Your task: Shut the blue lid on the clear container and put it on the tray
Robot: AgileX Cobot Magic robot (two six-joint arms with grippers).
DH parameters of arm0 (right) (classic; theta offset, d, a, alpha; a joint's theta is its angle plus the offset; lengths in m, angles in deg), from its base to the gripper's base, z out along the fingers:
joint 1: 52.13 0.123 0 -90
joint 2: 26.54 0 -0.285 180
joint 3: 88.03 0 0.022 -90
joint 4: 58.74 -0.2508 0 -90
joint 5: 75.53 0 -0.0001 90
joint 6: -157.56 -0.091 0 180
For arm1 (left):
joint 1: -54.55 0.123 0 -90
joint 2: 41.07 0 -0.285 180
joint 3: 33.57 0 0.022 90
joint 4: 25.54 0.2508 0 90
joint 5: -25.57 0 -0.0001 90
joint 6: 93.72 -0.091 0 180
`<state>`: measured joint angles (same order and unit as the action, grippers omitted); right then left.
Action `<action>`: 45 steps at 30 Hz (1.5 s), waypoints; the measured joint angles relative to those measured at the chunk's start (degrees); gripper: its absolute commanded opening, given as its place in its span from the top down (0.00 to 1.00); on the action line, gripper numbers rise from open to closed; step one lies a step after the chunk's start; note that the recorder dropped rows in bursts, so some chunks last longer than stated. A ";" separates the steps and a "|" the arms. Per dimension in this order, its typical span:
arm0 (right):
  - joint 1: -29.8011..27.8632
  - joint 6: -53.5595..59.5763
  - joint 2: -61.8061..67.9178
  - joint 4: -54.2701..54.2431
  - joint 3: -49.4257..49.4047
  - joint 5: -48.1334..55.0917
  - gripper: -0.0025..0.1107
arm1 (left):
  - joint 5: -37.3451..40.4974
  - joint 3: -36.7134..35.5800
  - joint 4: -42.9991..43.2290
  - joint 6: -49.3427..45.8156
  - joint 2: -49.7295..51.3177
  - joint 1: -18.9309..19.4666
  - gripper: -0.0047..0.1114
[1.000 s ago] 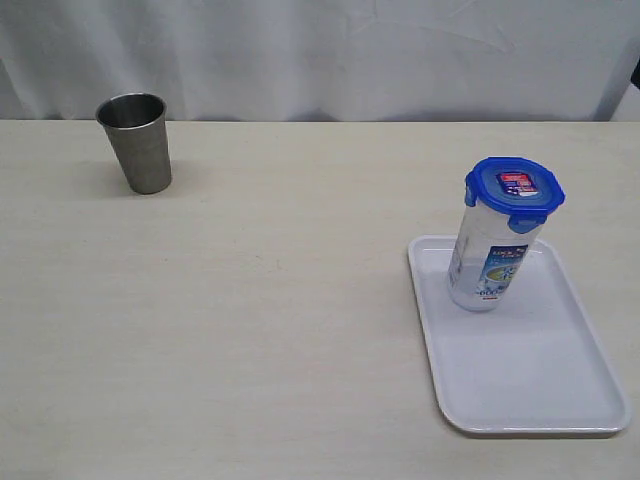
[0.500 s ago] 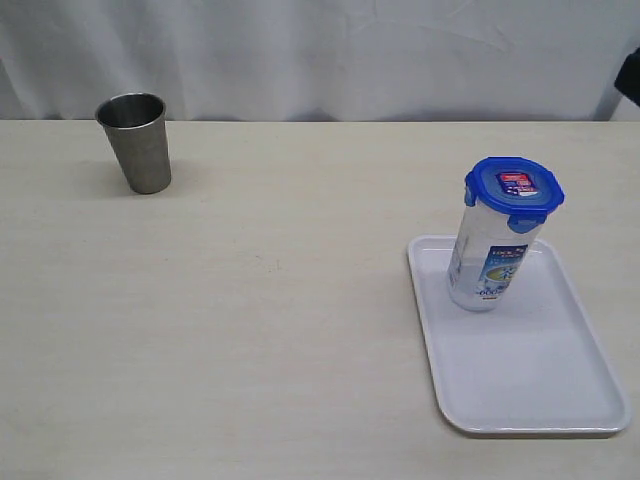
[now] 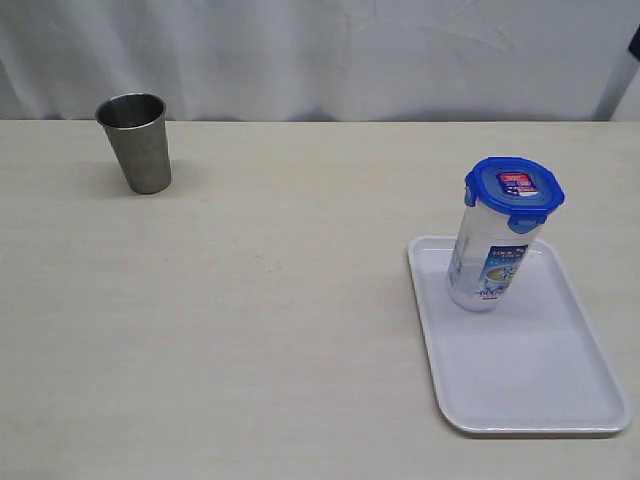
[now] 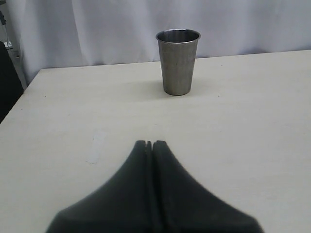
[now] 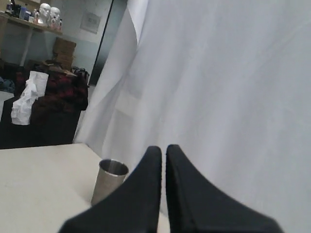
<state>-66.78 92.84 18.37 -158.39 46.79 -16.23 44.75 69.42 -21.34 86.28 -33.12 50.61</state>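
Note:
The clear container [image 3: 487, 262] stands upright at the far end of the white tray [image 3: 530, 385], on the right of the table. The blue lid [image 3: 514, 190] sits on top of it with its sticker facing up. Neither gripper reaches into the exterior view. My left gripper [image 4: 149, 143] is shut and empty, low over bare table. My right gripper [image 5: 163, 148] is also shut with nothing between its fingers, raised and facing the white curtain. The container, lid and tray do not show in either wrist view.
A grey steel cup [image 3: 137, 141] stands at the far left of the table; it also shows as the cup [image 4: 178, 61] ahead of the left gripper and the cup [image 5: 109, 180] below the right one. A white curtain [image 3: 320, 50] hangs behind the table.
A dark part of the right arm at the exterior view's upper right edge has drawn back almost out of sight. The container, lid, tray and cup have not moved.

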 measured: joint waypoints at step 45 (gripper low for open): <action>0.05 -13.48 -36.49 0.00 -3.25 -6.16 0.94 | 0.08 0.00 0.00 0.00 0.00 0.00 0.96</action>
<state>-66.73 79.36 -18.12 -158.39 43.54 -22.39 44.83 69.42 -21.34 86.28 -33.12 50.61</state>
